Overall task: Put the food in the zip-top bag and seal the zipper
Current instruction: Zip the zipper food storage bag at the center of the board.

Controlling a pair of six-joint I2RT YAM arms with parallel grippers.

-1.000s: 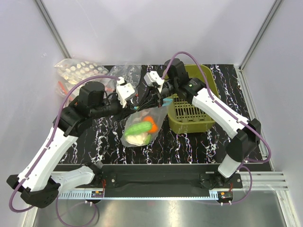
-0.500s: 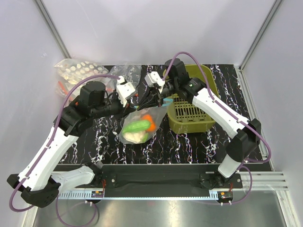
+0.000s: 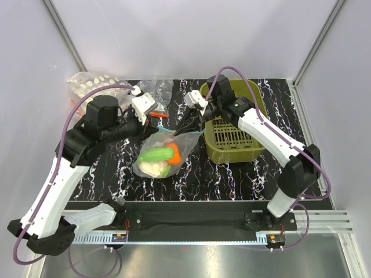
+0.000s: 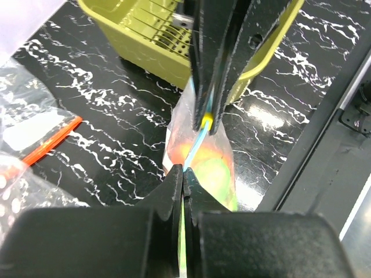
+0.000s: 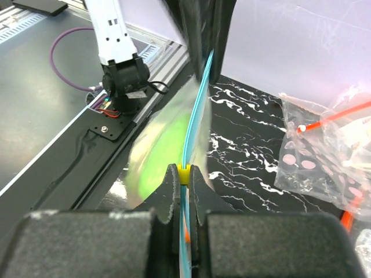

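The clear thin plastic zip-top bag [image 3: 157, 155] hangs between the two arms over the black marbled bench [image 3: 232, 174]. Its mouth is up and its belly sags toward the bench; whether it touches down I cannot tell. The food is already inside: a green piece [image 3: 153, 154], a round orange piece [image 3: 174, 152] and a pale cream piece [image 3: 152, 168].

The left claw [image 4: 182, 174] is pressed together on the narrow teal-blue zipper strip [image 4: 196, 145] at one end. The right claw [image 5: 184, 172] is pressed together on the same strip further along, its fingertips pinching a small yellow tab [image 5: 184, 174] that sits on the strip.

The relation that matters is the strip's long axis. It runs taut and straight from one claw to the other, roughly left to right in the overhead view, edge-on to both wrist cameras. Neither arm has to reach, as both are already on it. Sealing looks like the step in hand, and the likely next move is a draw along that line, so the claws should stay in line with the strip and keep it taut.

The olive-green slatted basket [image 3: 255, 98] stands just beside the right claw. A clear bag with a red-orange strip [image 4: 52, 139] lies near the left claw.
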